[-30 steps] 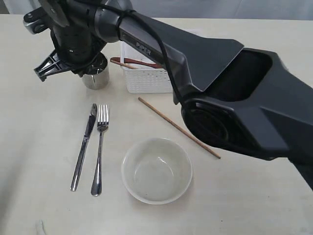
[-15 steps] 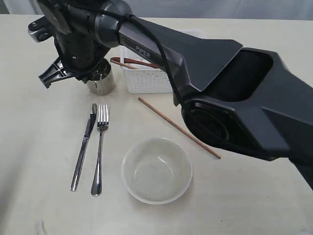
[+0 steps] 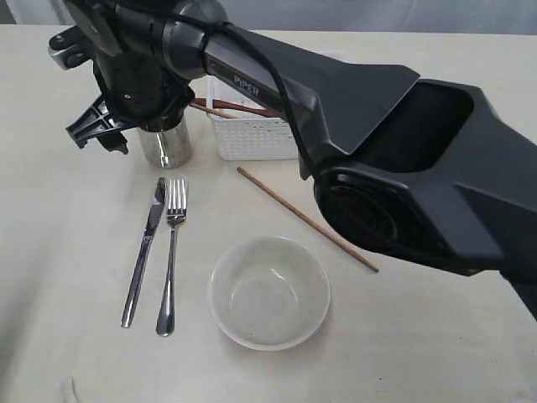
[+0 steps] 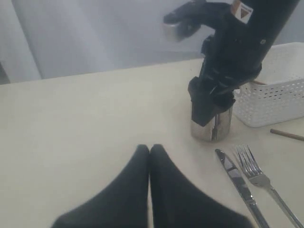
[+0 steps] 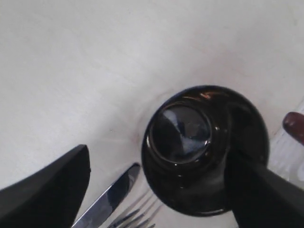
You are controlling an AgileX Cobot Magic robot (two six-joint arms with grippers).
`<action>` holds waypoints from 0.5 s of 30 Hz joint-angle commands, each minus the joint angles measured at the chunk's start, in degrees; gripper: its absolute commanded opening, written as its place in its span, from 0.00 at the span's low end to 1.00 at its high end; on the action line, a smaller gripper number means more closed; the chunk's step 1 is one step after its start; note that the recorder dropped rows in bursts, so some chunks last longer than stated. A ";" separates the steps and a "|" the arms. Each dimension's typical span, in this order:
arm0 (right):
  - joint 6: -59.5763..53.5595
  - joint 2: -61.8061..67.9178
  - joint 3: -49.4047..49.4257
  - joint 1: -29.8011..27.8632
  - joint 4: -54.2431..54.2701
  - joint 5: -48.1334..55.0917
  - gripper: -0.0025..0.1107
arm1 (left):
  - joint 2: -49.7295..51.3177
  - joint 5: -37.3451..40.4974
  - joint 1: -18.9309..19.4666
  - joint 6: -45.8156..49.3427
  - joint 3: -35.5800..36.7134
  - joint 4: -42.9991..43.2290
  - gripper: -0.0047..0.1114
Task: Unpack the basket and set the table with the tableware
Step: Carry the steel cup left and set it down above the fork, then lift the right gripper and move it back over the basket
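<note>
The steel cup [image 3: 165,145] stands upright on the table [image 3: 67,252], above the knife [image 3: 144,252] and fork [image 3: 171,252]. My right gripper [image 3: 126,134] hovers over it, open. In the right wrist view one finger [image 5: 45,190] stands well off the cup [image 5: 190,142] and the other finger [image 5: 266,190] sits at its rim. The off-white bowl [image 3: 268,291] rests near the front. One chopstick [image 3: 306,218] lies on the table. The white basket [image 3: 252,136] holds the reddish-brown spoon [image 3: 239,107]. My left gripper [image 4: 149,150] is shut and empty, high over bare table.
The right arm's black body [image 3: 403,168] stretches across the right half of the exterior view and hides the table and part of the basket behind it. A grey wall or curtain [image 4: 95,33] runs along the table's far edge.
The right gripper has opened and let go of the cup, which now stands on the table slightly lower and to the left. The left gripper and other tableware have not moved.
</note>
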 commanded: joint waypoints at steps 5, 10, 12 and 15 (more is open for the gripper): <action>1.21 -6.73 -0.05 -0.09 -3.12 0.00 0.67 | -0.15 -0.45 0.01 -0.20 0.10 -0.21 0.04; 1.21 -10.66 -0.05 -0.09 -4.04 0.00 0.50 | -0.15 -0.45 0.01 -0.20 0.10 -0.21 0.04; -0.14 -12.30 0.20 -0.09 -4.04 0.00 0.38 | -0.15 -0.45 0.01 -0.20 0.10 -0.21 0.04; -0.97 -14.38 1.49 -0.09 -6.82 0.00 0.24 | -0.15 -0.45 0.01 -0.20 0.10 -0.21 0.04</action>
